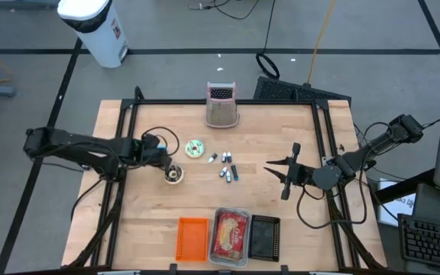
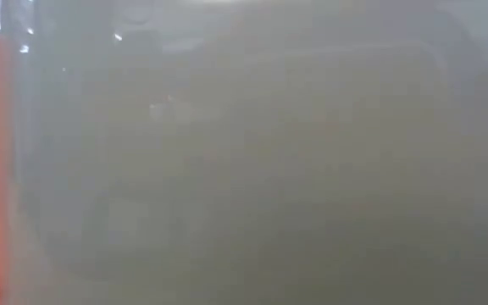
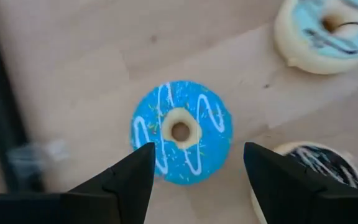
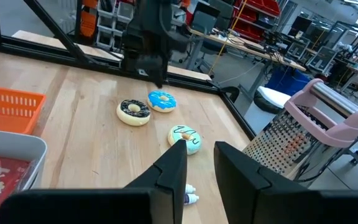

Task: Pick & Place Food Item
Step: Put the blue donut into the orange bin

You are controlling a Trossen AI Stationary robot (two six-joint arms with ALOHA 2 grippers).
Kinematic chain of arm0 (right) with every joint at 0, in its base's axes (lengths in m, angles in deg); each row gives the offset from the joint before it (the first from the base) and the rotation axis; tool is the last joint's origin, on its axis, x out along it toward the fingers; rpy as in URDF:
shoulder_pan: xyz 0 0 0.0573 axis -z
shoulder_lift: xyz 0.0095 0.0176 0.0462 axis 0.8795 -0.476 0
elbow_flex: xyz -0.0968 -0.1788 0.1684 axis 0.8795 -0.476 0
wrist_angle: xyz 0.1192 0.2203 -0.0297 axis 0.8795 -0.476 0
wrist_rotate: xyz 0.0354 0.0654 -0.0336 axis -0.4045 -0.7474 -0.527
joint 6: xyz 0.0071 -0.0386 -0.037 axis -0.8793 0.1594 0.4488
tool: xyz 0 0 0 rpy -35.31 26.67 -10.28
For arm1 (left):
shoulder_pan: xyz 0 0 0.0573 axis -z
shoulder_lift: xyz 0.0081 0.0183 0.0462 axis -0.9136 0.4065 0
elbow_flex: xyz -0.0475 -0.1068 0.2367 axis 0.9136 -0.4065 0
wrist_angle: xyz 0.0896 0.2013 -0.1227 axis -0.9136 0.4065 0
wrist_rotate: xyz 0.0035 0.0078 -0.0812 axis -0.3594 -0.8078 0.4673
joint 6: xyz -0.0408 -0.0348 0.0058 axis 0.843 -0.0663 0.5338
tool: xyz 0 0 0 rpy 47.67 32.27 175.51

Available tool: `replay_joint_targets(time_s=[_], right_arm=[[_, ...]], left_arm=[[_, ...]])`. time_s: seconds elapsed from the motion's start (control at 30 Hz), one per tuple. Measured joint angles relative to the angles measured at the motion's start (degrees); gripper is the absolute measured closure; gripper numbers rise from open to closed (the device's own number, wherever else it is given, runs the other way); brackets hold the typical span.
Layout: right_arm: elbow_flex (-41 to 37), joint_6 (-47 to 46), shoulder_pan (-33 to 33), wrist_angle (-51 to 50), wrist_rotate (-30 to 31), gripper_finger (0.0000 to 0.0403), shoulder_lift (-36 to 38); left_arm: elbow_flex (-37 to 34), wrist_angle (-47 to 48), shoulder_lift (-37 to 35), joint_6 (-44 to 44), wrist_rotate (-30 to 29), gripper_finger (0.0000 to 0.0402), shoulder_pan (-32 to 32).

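Three doughnuts lie flat on the wooden table (image 1: pixel 128 221). The blue one with white zigzag icing (image 3: pixel 182 132) (image 4: pixel 162 101) is hidden under my left arm in the high view. A pale turquoise one (image 1: pixel 195 148) (image 3: pixel 325 31) and a chocolate one (image 1: pixel 176 175) (image 3: pixel 316 168) lie beside it. My left gripper (image 3: pixel 197 180) (image 1: pixel 166 158) is open and tipped steeply down just above the blue doughnut, one finger on either side of its near edge. My right gripper (image 4: pixel 201 165) (image 1: pixel 277 172) waits open at the right, clear of the table, nothing between its fingers.
A metal grater with a pink handle (image 1: pixel 221 107) stands at the far edge. Small dropper bottles (image 1: pixel 226 166) lie mid-table. Along the near edge sit an orange basket (image 1: pixel 192 238), a clear tub of food (image 1: pixel 231 233) and a black tray (image 1: pixel 264 237). The tub's wall (image 2: pixel 252 152) fills the low view.
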Motion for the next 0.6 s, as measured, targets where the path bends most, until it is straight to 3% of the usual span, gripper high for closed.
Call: replay_joint_targets(time_s=[0.13, 0.27, 0.33, 0.43, 0.6], right_arm=[[0.00, 0.04, 0.02, 0.11, 0.00, 0.0332, 0.00], [0.00, 0.11, 0.02, 0.22, 0.00, 0.0332, 0.00], [0.00, 0.13, 0.03, 0.19, 0.00, 0.0332, 0.00], [0.00, 0.15, 0.03, 0.20, 0.00, 0.0332, 0.00], [0.00, 0.02, 0.04, 0.17, 0.00, 0.0332, 0.00]], left_arm=[[-6.02, -6.44, -1.15, -1.28, 1.21, 0.0158, -6.18], [-7.37, -6.51, -1.25, -3.28, 0.93, 0.0158, -11.48], [-7.37, -7.16, -1.20, -5.66, 3.55, 0.0158, -13.57], [-7.37, -9.38, -0.59, -8.67, 8.23, 0.0158, -15.41], [-7.39, -9.75, 2.46, -9.16, 8.76, 0.0158, -16.25]])
